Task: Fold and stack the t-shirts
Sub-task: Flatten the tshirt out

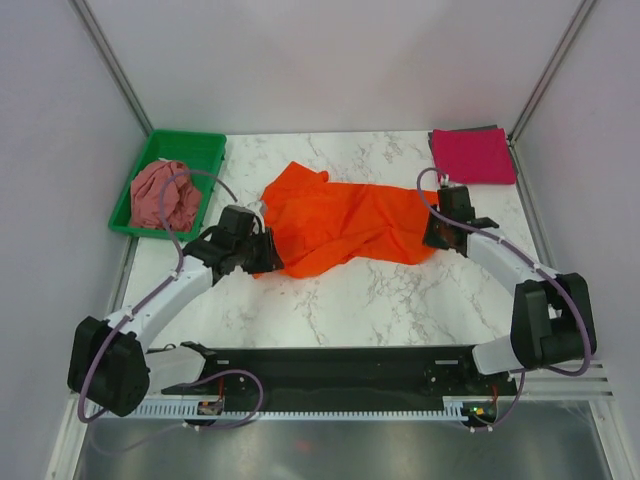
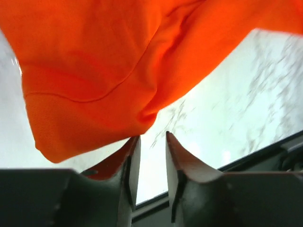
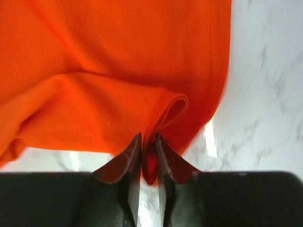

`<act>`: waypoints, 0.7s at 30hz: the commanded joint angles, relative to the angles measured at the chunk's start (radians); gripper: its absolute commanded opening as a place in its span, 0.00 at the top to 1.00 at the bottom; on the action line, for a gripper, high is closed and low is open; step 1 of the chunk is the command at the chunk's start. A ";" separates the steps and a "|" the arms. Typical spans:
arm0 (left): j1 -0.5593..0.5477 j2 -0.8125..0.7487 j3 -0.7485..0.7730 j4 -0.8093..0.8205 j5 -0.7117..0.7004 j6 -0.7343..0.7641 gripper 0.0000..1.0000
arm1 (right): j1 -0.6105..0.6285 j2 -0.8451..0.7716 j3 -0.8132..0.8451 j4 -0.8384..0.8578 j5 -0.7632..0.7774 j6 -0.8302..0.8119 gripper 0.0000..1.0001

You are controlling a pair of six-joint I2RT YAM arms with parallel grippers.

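Tray holds rose shirt (crumpled); left end effector parted; right pinches orange shirt.

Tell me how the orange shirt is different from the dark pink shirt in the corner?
The orange shirt lies spread out and wrinkly in the middle of the table; the dark pink shirt is folded into a neat square at the far right corner. The orange shirt covers more table than the dark pink shirt. The right gripper pinches the orange shirt; no gripper touches the dark pink shirt. Both are plain, one-colour shirts.
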 commanded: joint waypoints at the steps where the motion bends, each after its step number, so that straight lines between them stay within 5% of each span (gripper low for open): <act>1: -0.007 -0.075 -0.088 0.001 0.081 -0.036 0.63 | -0.001 -0.122 -0.125 0.052 -0.017 0.114 0.73; 3: -0.007 -0.126 -0.115 0.004 0.078 -0.053 0.47 | 0.001 -0.149 -0.142 0.017 -0.040 0.137 0.57; 8: 0.003 -0.149 -0.057 0.004 -0.021 -0.049 0.29 | 0.001 -0.193 -0.118 -0.069 -0.068 0.235 0.46; 16: 0.199 -0.068 -0.066 0.059 -0.035 -0.132 0.30 | 0.004 -0.077 -0.008 -0.074 0.002 0.301 0.43; 21: 0.210 0.080 -0.042 0.082 0.127 -0.081 0.37 | 0.005 0.090 0.077 -0.053 -0.008 0.243 0.43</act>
